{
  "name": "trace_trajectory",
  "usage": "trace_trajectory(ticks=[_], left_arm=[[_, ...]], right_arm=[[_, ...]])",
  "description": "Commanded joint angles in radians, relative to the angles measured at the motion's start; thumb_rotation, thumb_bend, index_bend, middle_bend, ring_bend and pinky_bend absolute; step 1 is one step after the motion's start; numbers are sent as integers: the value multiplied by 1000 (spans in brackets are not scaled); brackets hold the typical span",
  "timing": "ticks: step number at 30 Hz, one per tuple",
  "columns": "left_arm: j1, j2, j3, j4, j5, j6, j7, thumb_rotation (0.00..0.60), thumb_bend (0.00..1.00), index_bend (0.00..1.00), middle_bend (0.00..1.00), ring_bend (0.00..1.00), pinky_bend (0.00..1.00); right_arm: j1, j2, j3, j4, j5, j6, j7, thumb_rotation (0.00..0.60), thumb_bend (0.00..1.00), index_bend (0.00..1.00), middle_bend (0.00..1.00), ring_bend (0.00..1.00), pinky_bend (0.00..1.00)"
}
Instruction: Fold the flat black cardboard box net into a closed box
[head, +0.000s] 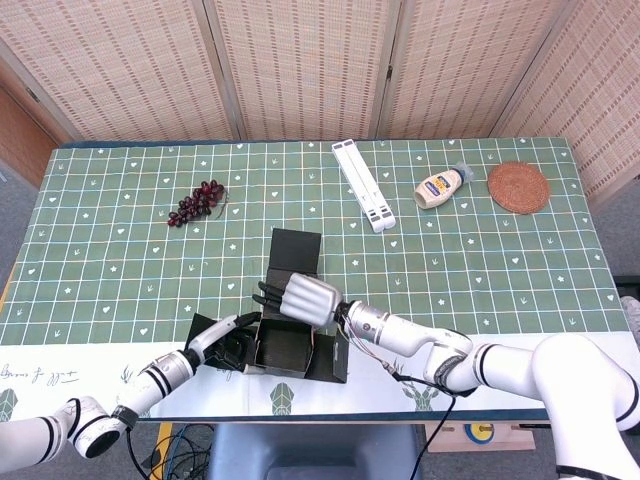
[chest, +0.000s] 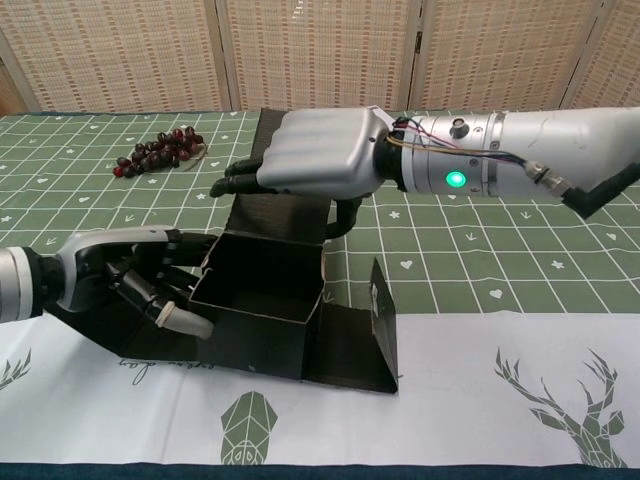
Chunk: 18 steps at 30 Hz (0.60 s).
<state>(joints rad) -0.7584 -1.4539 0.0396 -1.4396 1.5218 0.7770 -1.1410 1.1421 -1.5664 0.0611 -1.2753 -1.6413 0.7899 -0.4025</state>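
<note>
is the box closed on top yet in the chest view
No, the black box is open on top with its hollow inside showing, and the right hand hovers over the lid flap behind it.

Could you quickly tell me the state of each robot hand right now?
Left robot hand: fingers against the black box side wall.
Right robot hand: open, fingers extended over the lid flap.
</note>
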Motion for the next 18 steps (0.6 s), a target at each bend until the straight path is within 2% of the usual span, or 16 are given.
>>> trace_trajectory(ticks=[1, 10, 18], left_arm=[[2, 1, -2, -8, -10, -4, 13, 600, 112, 217, 211, 526, 736], [6, 29, -13, -40, -27, -9, 10, 600, 111, 222, 217, 527, 736], [16, 106, -10, -69, 2, 14, -89, 600, 111, 241, 220, 528, 738]], right_arm=[[-8, 4, 3, -11, 10, 3, -14, 600, 252, 0, 40, 828, 858], [-46, 45, 14, -86, 38, 42, 10, 600, 235, 0, 0, 805, 858], [-140, 136, 37, -171, 66, 181, 103, 600, 236, 0, 0, 804, 863]])
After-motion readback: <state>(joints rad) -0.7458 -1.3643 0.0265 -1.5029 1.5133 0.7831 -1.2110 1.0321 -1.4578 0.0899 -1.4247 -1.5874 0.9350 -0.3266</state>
